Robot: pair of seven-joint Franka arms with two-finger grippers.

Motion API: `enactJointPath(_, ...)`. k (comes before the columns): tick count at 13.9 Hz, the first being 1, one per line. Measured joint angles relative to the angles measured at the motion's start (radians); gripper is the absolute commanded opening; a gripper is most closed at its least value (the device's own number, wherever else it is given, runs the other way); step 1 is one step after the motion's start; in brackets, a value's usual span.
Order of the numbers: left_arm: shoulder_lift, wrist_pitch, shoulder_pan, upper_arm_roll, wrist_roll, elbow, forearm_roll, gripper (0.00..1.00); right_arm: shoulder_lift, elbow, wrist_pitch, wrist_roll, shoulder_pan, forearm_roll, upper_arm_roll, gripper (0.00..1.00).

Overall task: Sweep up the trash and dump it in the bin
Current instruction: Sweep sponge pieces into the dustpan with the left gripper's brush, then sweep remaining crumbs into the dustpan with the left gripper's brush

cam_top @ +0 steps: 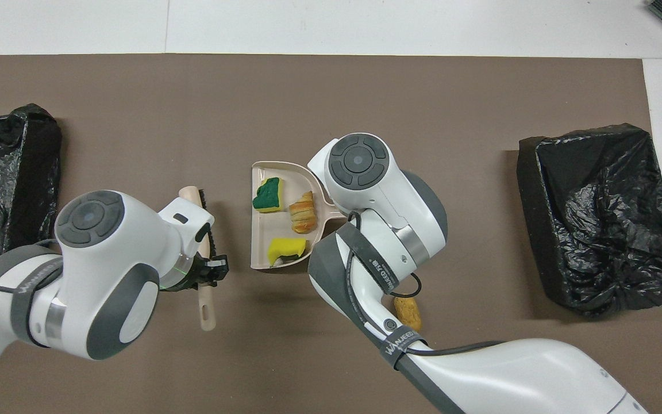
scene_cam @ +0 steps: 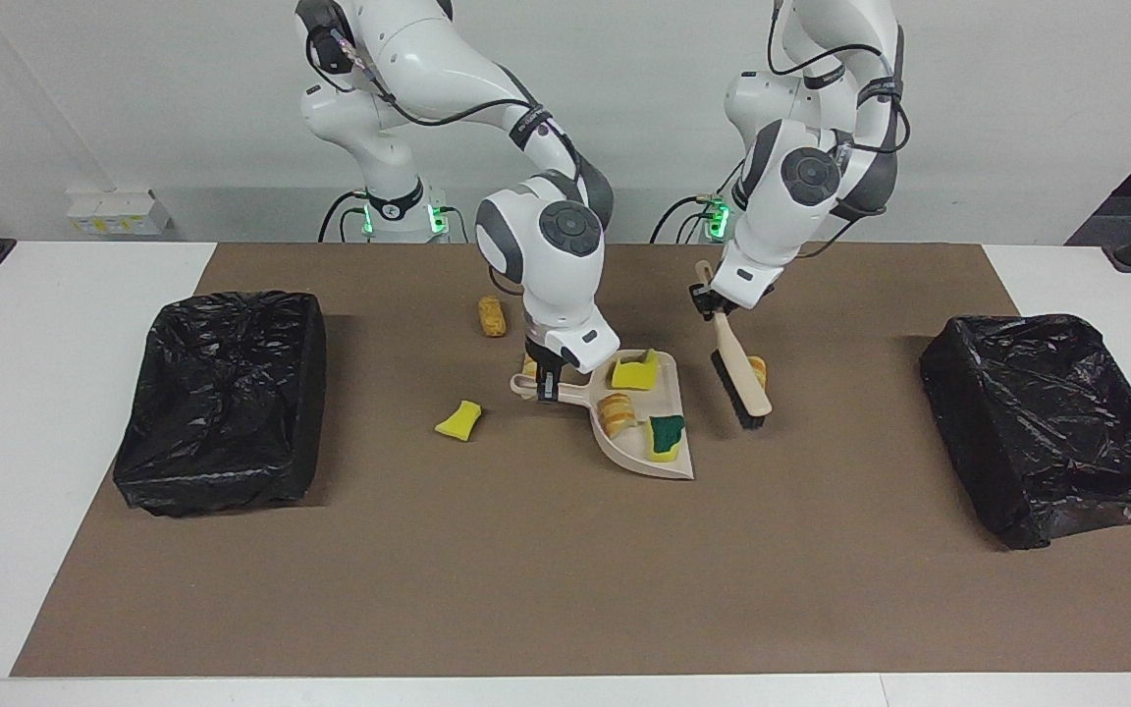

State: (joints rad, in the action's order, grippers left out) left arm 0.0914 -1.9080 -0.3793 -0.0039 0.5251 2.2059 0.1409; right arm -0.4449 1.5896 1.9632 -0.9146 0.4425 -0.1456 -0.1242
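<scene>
The dustpan (scene_cam: 646,432) is held by its handle in the closed right gripper (scene_cam: 546,385); three trash (scene_cam: 667,432) pieces lie in it; the brush (scene_cam: 740,378) is clamped in the left gripper (scene_cam: 713,304), raised beside the pan; other pieces are left on the mat (scene_cam: 565,570).

One camera sits high across the desk (scene_cam: 565,589), facing the robots and taking in both arms, the whole brown mat (scene_cam: 546,550) and the wall. The other hangs above the robots' end, looking forward and steeply down, closer in. Both share the mat's middle with the dustpan (scene_cam: 646,454) (cam_top: 262,241), half a turn apart.
</scene>
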Motion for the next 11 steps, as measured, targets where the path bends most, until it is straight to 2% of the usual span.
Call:
enactJointPath(2, 0.021, 0.068, 0.048, 0.003, 0.041, 0.006, -0.024, 0.00, 0.000, -0.001, 0.000, -0.004, 0.000, 0.000, 0.000, 0.00)
enactJointPath(5, 0.062, 0.075, 0.061, -0.002, 0.116, 0.077, -0.030, 0.00, -0.001, -0.003, 0.000, -0.005, 0.000, 0.000, 0.000, 0.00)
enactJointPath(8, 0.096, -0.033, 0.052, -0.021, 0.123, 0.193, -0.030, 0.00, -0.001, -0.004, 0.000, -0.011, 0.000, 0.000, 0.000, 0.00)
enactJointPath(11, 0.072, -0.156, 0.026, -0.025, 0.100, 0.225, -0.030, 0.00, -0.003, -0.004, 0.001, -0.017, 0.000, 0.000, -0.001, 0.00)
